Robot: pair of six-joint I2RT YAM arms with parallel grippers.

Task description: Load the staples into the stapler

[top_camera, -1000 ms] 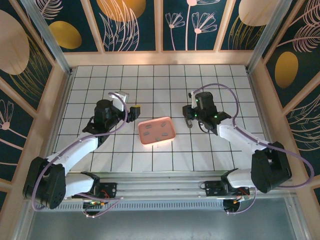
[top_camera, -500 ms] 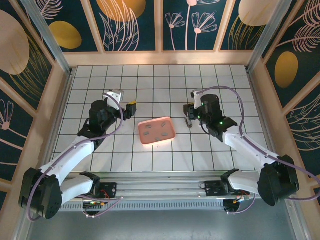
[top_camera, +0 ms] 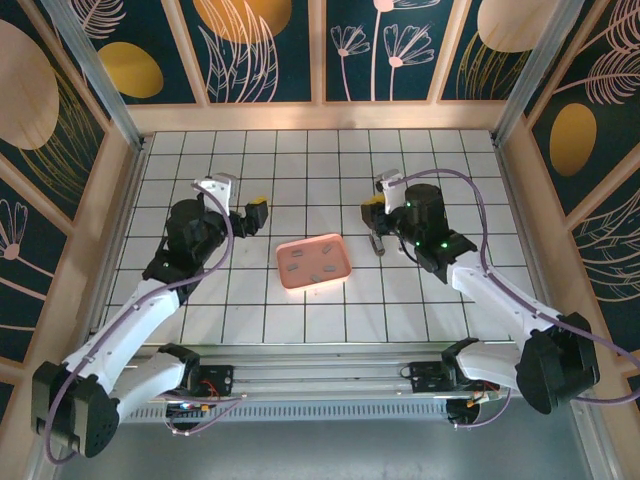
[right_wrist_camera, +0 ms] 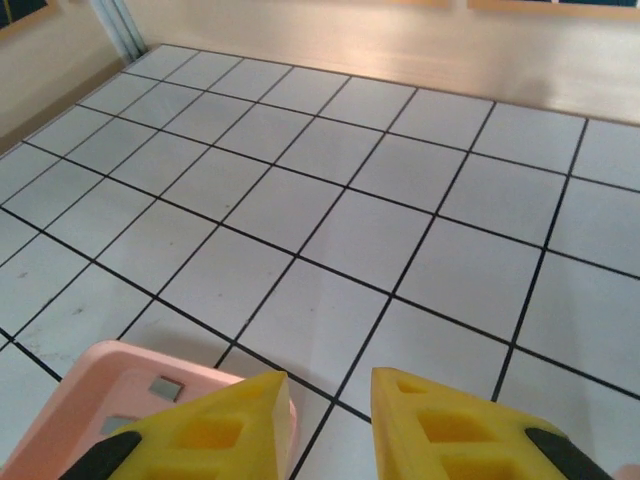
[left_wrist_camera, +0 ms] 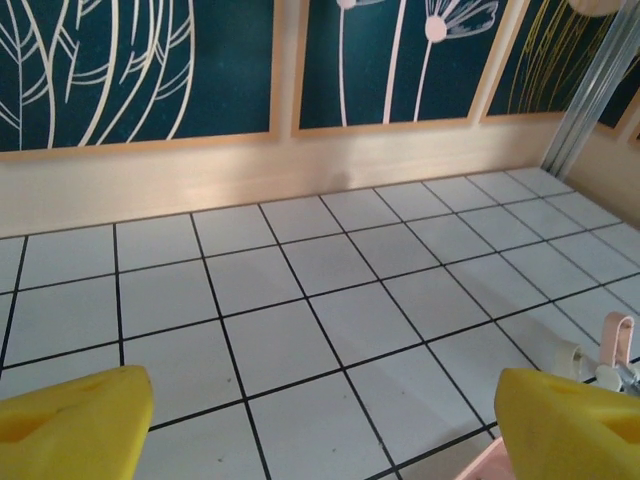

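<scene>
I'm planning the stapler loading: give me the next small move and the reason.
Probably draw the right gripper back and down over the stapler. Its fingers stand slightly apart and empty, and the stapler lies on the floor right of the pink tray, just on the near side of those fingertips. The staples lie in the tray.

Bright, even light from overhead leaves only faint soft shadows on the white tiled floor (top_camera: 320,160), a pale sheen glares on the wooden wall (left_wrist_camera: 300,170) at twelve o'clock in both wrist views, and the yellow fingertips (left_wrist_camera: 70,425) at six o'clock look slightly soft
</scene>
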